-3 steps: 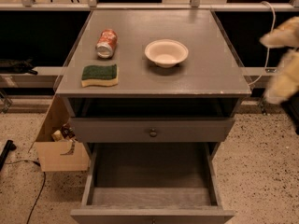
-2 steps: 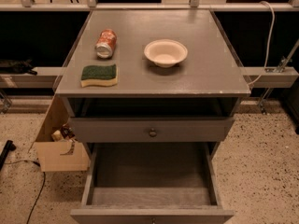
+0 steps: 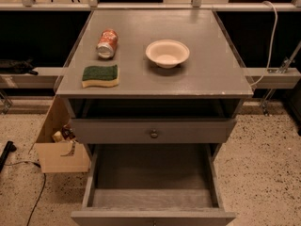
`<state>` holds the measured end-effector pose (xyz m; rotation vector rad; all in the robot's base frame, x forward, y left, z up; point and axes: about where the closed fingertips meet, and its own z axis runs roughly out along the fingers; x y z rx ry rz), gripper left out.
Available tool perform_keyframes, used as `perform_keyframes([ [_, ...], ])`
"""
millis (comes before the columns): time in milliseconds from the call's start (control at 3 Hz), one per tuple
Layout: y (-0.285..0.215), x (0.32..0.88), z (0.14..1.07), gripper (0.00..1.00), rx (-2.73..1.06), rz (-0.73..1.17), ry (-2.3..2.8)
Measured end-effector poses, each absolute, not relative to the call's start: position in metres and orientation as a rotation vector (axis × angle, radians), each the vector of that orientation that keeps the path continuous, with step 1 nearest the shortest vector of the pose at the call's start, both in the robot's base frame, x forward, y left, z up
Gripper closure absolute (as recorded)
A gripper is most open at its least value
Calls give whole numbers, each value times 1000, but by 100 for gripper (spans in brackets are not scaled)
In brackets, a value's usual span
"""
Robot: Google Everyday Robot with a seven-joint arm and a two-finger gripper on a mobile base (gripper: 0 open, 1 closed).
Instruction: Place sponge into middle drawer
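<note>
The sponge (image 3: 100, 75), dark green on top with a pale yellow layer below, lies flat near the front left corner of the grey cabinet top (image 3: 211, 76). The middle drawer (image 3: 153, 180) is pulled out wide open below the cabinet front, and its pale grey floor is bare. The gripper is not in view and nothing touches the sponge.
A red-orange soda can (image 3: 107, 43) lies on its side behind the sponge. A cream bowl (image 3: 167, 53) stands mid-top. A closed drawer front with a round knob (image 3: 154, 133) sits above the open drawer. A cardboard box (image 3: 59, 157) stands on the floor at left. A white cable (image 3: 272, 36) hangs at right.
A blurred pale part of the arm at the right edge has moved out of view. The sponge, can, bowl and drawer have not moved.
</note>
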<state>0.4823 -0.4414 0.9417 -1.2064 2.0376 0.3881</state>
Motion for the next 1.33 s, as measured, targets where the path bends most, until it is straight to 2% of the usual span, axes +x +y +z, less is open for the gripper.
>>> perform_keyframes([
  [333,-436,494,944,0,-1206,378,2031],
  [667,-405,516,961,0,-1260,363,1991],
  [1000,-355,536,983,0,-1365,347,1930],
  [1333,-279,543,1008,0,-1528,330,1826],
])
